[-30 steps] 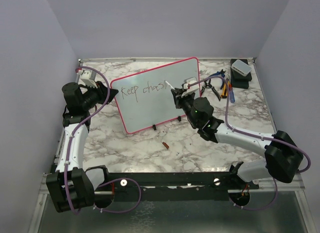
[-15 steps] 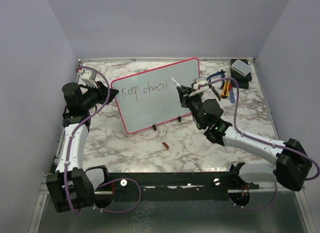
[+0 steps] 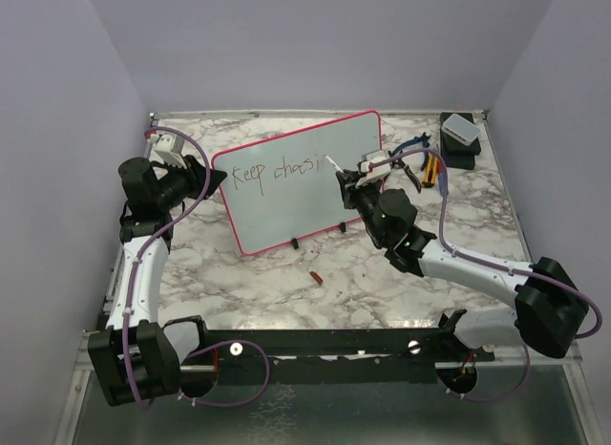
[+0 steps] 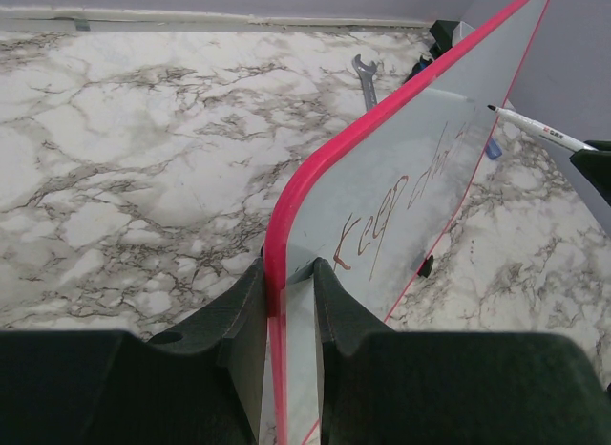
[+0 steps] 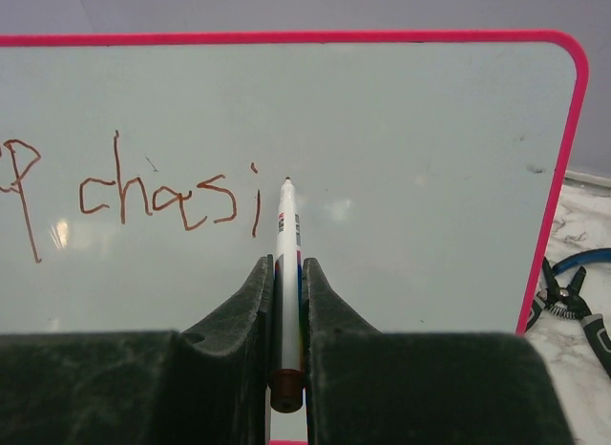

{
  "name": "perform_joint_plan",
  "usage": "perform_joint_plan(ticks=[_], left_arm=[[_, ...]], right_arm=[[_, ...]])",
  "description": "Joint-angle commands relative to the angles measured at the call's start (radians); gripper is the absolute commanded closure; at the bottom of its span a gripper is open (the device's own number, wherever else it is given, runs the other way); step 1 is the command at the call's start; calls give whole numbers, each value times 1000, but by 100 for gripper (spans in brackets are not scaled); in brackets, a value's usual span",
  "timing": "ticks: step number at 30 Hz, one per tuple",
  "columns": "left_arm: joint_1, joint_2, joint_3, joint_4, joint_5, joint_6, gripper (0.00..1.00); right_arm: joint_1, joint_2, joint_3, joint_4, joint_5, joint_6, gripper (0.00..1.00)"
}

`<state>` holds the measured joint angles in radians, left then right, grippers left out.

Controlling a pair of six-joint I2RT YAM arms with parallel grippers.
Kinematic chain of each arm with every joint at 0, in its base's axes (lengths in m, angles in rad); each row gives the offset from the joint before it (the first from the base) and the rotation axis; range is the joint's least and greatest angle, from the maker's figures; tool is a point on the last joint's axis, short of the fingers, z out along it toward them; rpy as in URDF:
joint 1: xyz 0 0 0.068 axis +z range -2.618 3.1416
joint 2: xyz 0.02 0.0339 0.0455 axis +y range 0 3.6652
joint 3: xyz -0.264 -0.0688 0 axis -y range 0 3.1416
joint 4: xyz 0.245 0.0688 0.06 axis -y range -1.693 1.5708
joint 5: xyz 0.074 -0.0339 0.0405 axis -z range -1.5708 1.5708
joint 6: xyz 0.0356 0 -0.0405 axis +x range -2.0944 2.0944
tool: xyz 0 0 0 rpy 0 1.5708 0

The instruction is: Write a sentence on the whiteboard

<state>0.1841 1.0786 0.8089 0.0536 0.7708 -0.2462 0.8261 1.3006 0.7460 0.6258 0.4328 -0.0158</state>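
The whiteboard [image 3: 305,187] with a red-pink frame stands tilted on the marble table, and also shows in the left wrist view [image 4: 401,168] and the right wrist view [image 5: 410,130]. The sentence [image 3: 272,172] reads "Keep chasi" in brown marker; "chasi" shows in the right wrist view [image 5: 167,199]. My left gripper [image 4: 286,273] is shut on the board's left edge. My right gripper [image 5: 286,273] is shut on a white marker [image 5: 286,273], whose tip sits at the board just right of the "i". The marker also shows in the top view [image 3: 336,166] and the left wrist view [image 4: 539,132].
Pliers and hand tools [image 3: 420,168] lie right of the board, with a dark box and white block [image 3: 460,137] at the back right. A small red marker cap [image 3: 316,276] lies on the table in front of the board. A wrench [image 4: 366,74] lies behind the board.
My right arm swung out to the right and came partly back. The marker tip lifted up and right of the "i" and has come back down close beside it. The left arm has not moved.
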Motion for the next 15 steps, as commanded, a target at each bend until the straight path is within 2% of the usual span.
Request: perform_joint_plan(ticks=[1,15], left_arm=[[2,-14,-19,-18,-1,11,92],[2,-13,-19,-18,-1,11,92]], right_arm=[[-9,28,12,-3,7,13,99],[-10,35,-30,-49,8,75,99]])
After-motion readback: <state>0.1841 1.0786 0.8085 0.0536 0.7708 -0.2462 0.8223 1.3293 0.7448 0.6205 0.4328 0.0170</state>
